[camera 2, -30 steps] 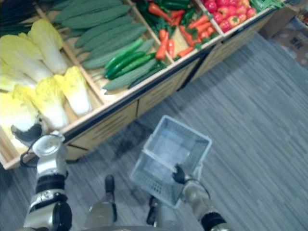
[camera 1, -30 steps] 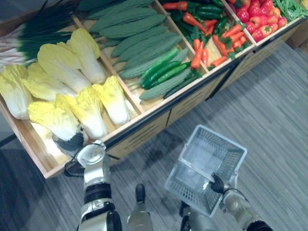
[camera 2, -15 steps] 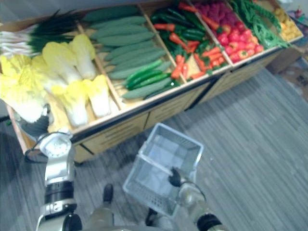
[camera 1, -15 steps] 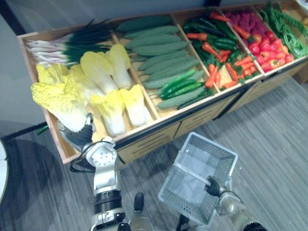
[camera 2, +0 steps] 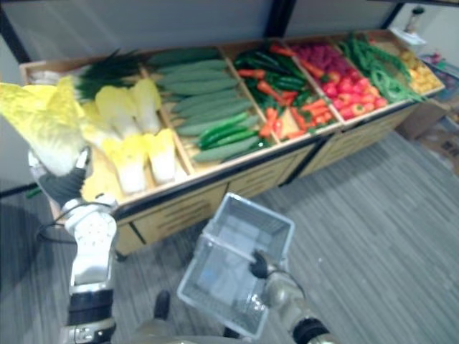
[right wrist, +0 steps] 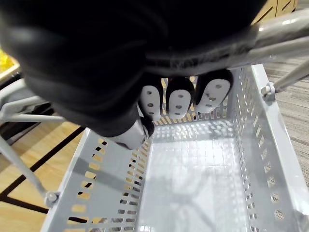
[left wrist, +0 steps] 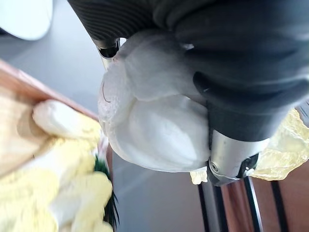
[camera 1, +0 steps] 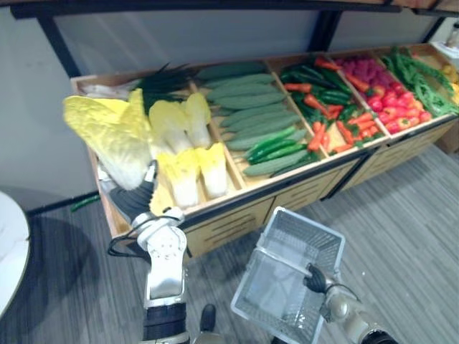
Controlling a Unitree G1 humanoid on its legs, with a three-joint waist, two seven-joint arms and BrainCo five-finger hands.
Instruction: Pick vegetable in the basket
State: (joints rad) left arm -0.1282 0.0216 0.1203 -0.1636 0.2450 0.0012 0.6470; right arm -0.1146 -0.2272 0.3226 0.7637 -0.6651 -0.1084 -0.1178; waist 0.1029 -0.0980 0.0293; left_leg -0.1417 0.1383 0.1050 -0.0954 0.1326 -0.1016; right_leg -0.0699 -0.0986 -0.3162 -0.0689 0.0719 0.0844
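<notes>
Wooden produce stand [camera 1: 226, 222] of cabbages [camera 1: 181, 170], cucumbers [camera 1: 276, 143]

Long wooden display stand [camera 1: 237, 215], drawer-style front panels. Behind it: grey wall [camera 1: 179, 39], dark uprights [camera 1: 55, 44], dark rail [camera 1: 215, 6] across the top. In front of it: grey striped floor [camera 1: 401, 215]. Off its left end: white round table [camera 1: 8, 258] (edge only).

- Wooden produce stand [camera 1: 287, 195] runs along the grey wall.
- Bumpy green gourds [camera 1: 247, 100] fill the middle bin, smooth cucumbers [camera 1: 276, 143] in front of them.
- Carrots [camera 1: 337, 129] in the next bin, red peppers [camera 1: 398, 107] beyond, green beans [camera 1: 423, 72] at the far end.
- White round table [camera 1: 8, 251] at the left edge.
</notes>
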